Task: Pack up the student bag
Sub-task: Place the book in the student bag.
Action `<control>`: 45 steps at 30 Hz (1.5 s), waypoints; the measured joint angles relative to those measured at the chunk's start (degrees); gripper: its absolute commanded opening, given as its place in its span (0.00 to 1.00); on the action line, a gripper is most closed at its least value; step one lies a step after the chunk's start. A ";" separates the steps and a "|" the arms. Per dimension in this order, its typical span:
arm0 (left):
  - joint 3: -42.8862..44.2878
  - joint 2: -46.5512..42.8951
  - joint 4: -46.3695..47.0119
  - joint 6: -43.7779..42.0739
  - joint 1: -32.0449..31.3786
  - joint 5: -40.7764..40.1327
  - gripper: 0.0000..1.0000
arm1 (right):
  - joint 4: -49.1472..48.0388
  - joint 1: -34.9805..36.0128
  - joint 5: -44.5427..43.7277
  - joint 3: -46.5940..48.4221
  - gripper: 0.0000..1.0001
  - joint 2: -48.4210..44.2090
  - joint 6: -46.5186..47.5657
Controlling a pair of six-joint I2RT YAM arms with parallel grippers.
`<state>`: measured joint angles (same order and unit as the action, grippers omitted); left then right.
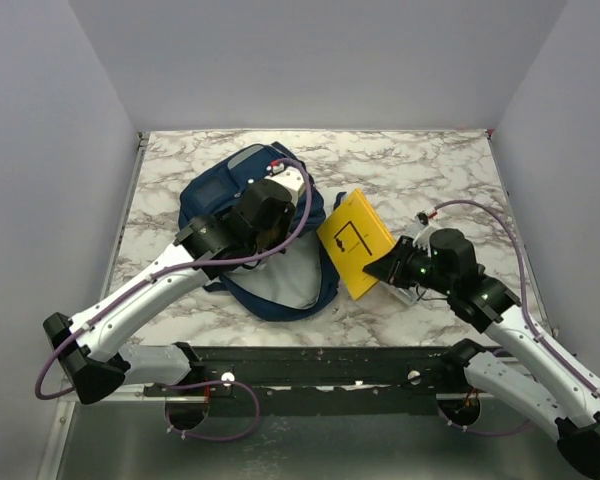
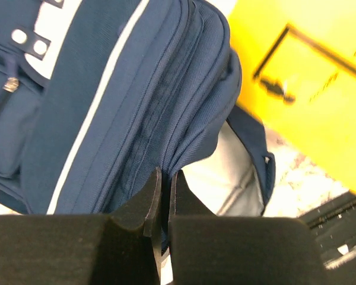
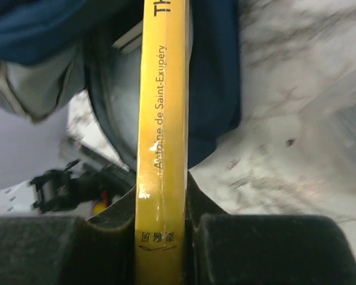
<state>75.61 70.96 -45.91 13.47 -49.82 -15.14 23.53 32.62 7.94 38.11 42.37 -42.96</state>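
The bag (image 1: 215, 195) lies on the marble table (image 1: 430, 170), left of centre. Its mouth gapes toward the near edge and shows pale grey lining (image 2: 225, 178). The left gripper (image 2: 165, 178) has its jaws pressed together on the blue fabric at the rim of that mouth. The right gripper (image 3: 161, 193) is clamped on the spine of a yellow book (image 3: 161, 119), held tilted just right of the bag. The spine reads "Antoine de Saint-Exupéry", above it a title starting "Th", cut off. Small marks at the spine's foot are too blurred to read. The cover bears a black line drawing.
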 measured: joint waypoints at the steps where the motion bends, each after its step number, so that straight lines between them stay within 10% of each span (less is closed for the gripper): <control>1: 1.05 -0.50 0.07 -0.70 0.00 -1.27 0.00 | -0.68 0.00 2.62 -0.52 0.01 0.24 -1.73; 8: 3.04 -0.90 -0.13 -4.55 -0.02 -5.05 0.00 | -6.10 0.04 17.00 -4.52 0.01 0.57 -12.81; 23: -1.99 -3.39 4.92 -7.28 0.17 2.29 0.00 | -54.66 4.11 30.95 -17.53 0.00 23.26 -42.03; 38: -10.69 -11.65 13.07 -11.15 0.24 5.44 0.00 | -93.61 14.43 2.78 -1.77 0.01 67.23 -36.22; 45: -12.76 -12.94 14.58 -11.63 0.20 5.40 0.00 | -105.57 14.43 -10.32 -0.70 0.45 77.96 -36.09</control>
<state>62.85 58.02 -31.33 1.85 -49.63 -9.74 -82.04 47.05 -2.37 37.41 120.33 -79.05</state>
